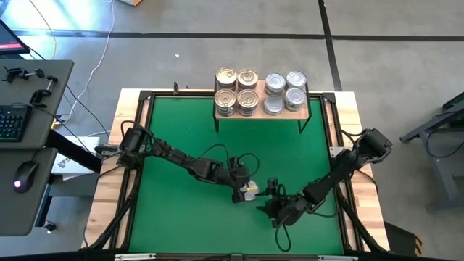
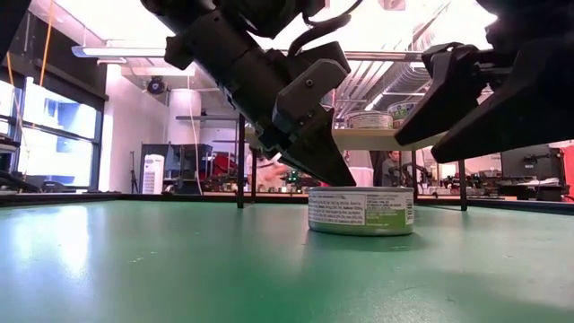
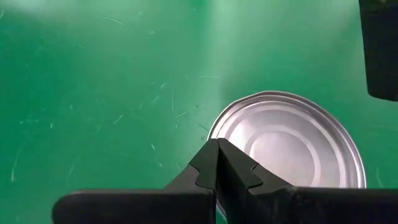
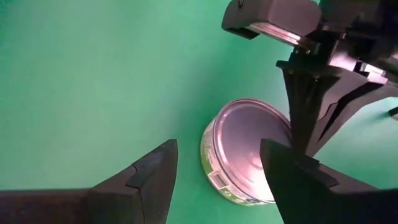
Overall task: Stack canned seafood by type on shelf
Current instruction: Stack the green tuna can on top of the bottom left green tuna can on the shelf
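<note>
One canned seafood tin with a plain silver lid and a white-and-green label stands flat on the green mat. My left gripper is shut, its tips at the tin's left rim. My right gripper is open just right of the tin and above it, touching nothing. At the far edge the wooden shelf carries gold-lidded tins on its left and silver-lidded tins on its right. My left gripper's shut fingertips meet the tin's top rim on the side toward the table's left. The fingers slant down from the left. The tin stands upright, its base flat on the mat.
Open green mat lies between the tin and the shelf. A black frame borders the mat. A desk with a keyboard and a mouse stands beyond the table's left edge.
</note>
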